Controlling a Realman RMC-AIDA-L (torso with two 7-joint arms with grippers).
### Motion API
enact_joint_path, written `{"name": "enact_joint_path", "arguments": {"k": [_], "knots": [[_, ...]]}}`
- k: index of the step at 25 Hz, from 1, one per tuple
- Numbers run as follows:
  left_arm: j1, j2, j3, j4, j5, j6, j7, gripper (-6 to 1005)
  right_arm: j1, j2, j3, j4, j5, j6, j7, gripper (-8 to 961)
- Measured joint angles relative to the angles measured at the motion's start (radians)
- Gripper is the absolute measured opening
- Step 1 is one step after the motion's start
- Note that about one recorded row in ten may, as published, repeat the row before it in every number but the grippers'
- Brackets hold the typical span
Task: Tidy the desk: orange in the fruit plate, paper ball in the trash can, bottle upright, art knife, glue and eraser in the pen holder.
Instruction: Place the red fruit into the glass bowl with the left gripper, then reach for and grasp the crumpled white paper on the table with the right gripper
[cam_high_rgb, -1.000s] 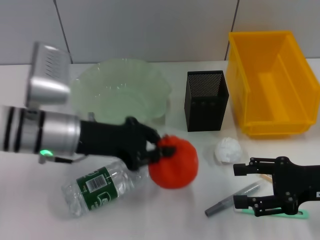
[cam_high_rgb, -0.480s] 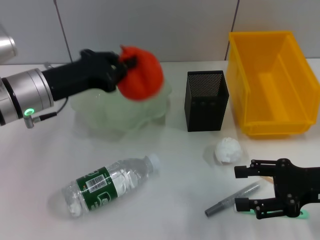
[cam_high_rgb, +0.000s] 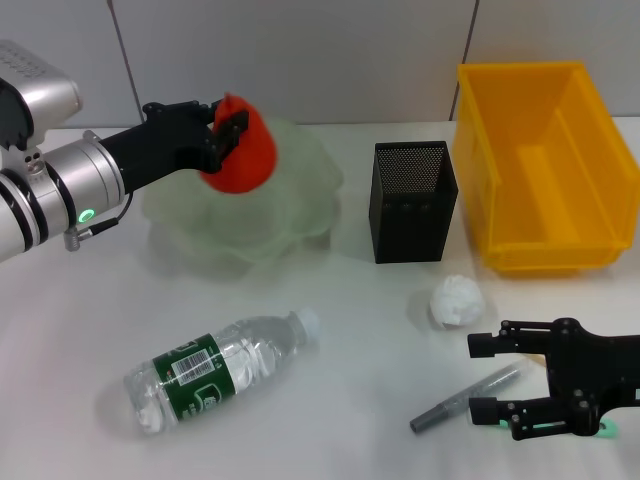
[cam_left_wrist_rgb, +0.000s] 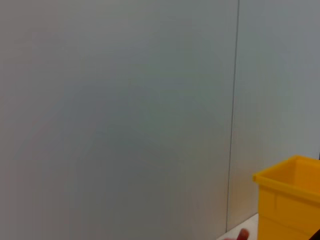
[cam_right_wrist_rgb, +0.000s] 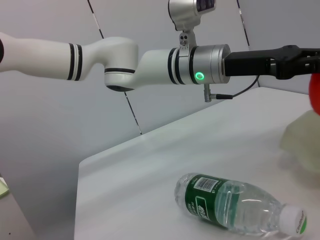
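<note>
My left gripper is shut on the orange and holds it over the back left part of the pale green fruit plate. The clear bottle with a green label lies on its side at the front left; it also shows in the right wrist view. The white paper ball sits in front of the black mesh pen holder. My right gripper is open, low over the table at the front right, beside a grey art knife. A green item lies partly hidden under it.
The yellow bin stands at the back right and shows in the left wrist view. A wall closes the back of the table. The right wrist view shows my left arm stretched above the table.
My left gripper lifted the orange from the table beside the bottle, carried it back over the plate, then shifted it slightly left and lower. The right arm has not moved.
</note>
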Motion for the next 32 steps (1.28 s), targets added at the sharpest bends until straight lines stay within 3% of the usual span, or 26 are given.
{"name": "enact_joint_path", "arguments": {"k": [4,12,14,15,16,18,21,22,24,27,32], "knots": [[-0.004,0.0,0.0,-0.002,-0.001,-0.009,0.0,147,0.0,0.0,0.0,0.001,0.0,0.002,-0.003,746],[-0.01,0.001,-0.002,-0.002,-0.011,-0.002,-0.016,534,0.005,0.001,0.0,0.003,0.0,0.008,-0.006,743],[-0.004,0.005,-0.002,0.003,-0.031,0.04,-0.042,573,0.006,0.002,0.002,0.003,0.0,0.009,-0.006,742],[0.002,0.007,-0.002,0.009,-0.041,0.076,-0.06,593,0.007,0.002,0.003,0.003,0.0,0.01,-0.007,742],[0.029,0.014,-0.001,0.053,-0.045,0.202,-0.129,613,0.007,0.003,0.008,0.001,0.0,0.01,-0.007,741],[0.044,0.017,-0.001,0.078,-0.039,0.25,-0.156,652,0.007,0.003,0.009,0.001,0.001,0.011,-0.007,740],[0.119,0.034,0.0,0.205,0.011,0.479,-0.285,711,0.01,0.003,0.009,-0.001,0.005,0.011,-0.008,739],[0.119,0.034,0.0,0.205,0.011,0.479,-0.285,730,0.01,0.003,0.009,-0.001,0.005,0.011,-0.008,739],[0.15,0.056,0.0,0.211,0.048,0.66,-0.319,750,0.012,0.003,0.009,-0.008,0.006,0.012,-0.008,738],[0.158,0.061,0.001,0.203,0.084,0.727,-0.323,748,0.013,0.002,0.01,-0.01,0.006,0.012,-0.008,737],[0.175,0.05,0.001,0.19,0.278,0.83,-0.288,746,0.019,0.0,0.011,-0.011,0.005,0.012,-0.008,734]]}}
